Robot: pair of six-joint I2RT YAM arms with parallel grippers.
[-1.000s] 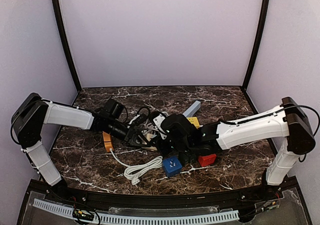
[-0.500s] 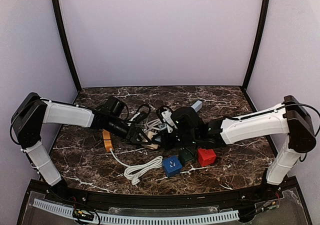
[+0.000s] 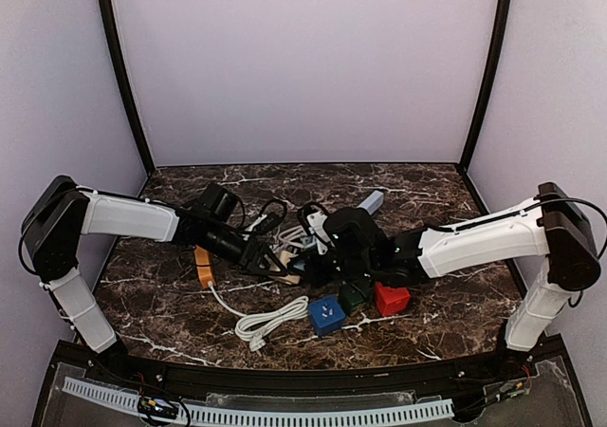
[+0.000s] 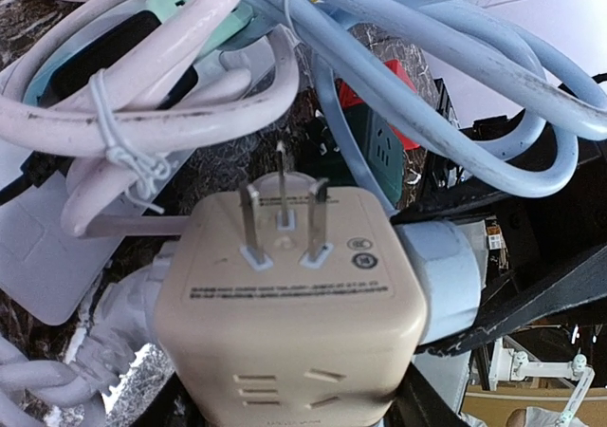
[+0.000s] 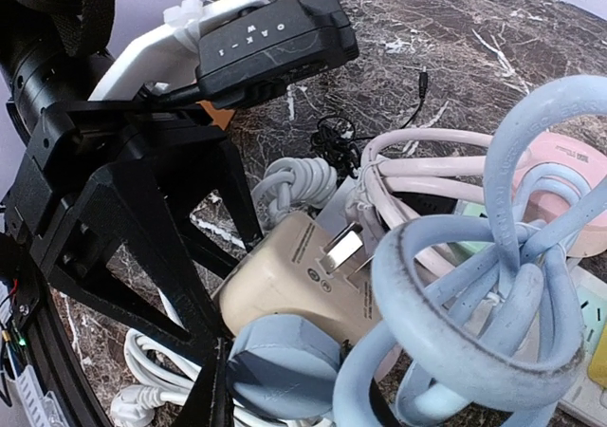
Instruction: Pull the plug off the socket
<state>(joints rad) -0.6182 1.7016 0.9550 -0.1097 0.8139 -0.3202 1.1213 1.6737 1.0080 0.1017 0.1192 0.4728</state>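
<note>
My left gripper is shut on a beige cube socket, its three metal prongs pointing away from the wrist. A pale blue round plug sits flush against the cube's side, with no gap showing. My right gripper is shut on that plug, and its looping pale blue cable hangs across the view. In the top view both grippers meet mid-table, left gripper and right gripper, with the beige socket between them.
Blue, green and red cube sockets lie just in front of the right arm. A coiled white cord, an orange piece, a grey-blue power strip and tangled white cables surround the grippers.
The right arm drew back and to the right a little, uncovering the green and red cubes, then held still. The left arm has barely moved.
</note>
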